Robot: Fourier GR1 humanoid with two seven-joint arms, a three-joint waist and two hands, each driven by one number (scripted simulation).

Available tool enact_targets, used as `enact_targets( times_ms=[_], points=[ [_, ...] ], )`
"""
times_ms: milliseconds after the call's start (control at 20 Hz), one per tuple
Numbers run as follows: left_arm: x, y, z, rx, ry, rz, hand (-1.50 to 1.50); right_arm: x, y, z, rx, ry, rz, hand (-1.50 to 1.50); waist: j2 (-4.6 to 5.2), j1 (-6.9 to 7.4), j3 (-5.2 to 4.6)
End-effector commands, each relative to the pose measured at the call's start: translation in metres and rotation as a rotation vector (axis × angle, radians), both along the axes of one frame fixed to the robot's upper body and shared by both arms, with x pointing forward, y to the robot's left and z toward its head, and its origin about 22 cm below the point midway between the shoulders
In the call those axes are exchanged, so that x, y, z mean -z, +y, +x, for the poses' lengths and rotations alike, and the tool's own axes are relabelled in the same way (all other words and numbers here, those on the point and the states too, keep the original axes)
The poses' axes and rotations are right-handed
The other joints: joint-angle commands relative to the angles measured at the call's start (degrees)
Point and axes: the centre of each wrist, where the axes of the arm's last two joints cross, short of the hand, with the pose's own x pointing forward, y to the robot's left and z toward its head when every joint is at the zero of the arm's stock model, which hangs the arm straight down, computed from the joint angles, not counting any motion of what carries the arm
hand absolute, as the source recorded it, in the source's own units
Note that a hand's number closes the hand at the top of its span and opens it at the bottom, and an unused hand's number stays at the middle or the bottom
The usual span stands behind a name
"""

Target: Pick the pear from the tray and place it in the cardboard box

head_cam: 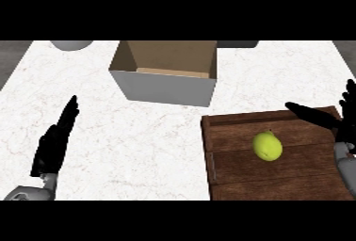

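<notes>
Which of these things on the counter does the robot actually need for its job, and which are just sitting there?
Needed for the job:
pear
wooden tray
cardboard box
right hand, open above the tray

Just lying about:
grey round object at the far edge
dark object behind the box
left hand, resting open

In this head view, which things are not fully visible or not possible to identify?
- Cardboard box: the floor inside is hidden by its near wall.
- Grey round object and dark object: cut off by the top edge, so not identifiable.
- Right hand: partly cut off by the right edge.
- Wooden tray: its near end is cut off below.
</notes>
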Motion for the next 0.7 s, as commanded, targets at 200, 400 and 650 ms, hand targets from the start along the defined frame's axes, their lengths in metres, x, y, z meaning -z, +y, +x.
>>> enact_targets(
  times_ms=[200,400,650],
  points=[
    [0.002,-0.004,-0.004,-0.003,0.016,-0.017,0.00,-0.042,-0.013,0.003,-0.206,0.481,-0.190,-1.50,-0.33,0.45,-0.07],
    [0.009,-0.002,-0.009,0.019,0.033,-0.010,0.00,-0.069,0.003,0.008,-0.398,0.712,-0.145,-1.50,-0.23,0.73,-0.11],
    [-0.003,-0.002,-0.004,0.004,0.007,-0.004,0.00,-0.085,0.011,0.018,-0.554,0.946,-0.064,-1.50,-0.13,1.05,0.00]
  ],
)
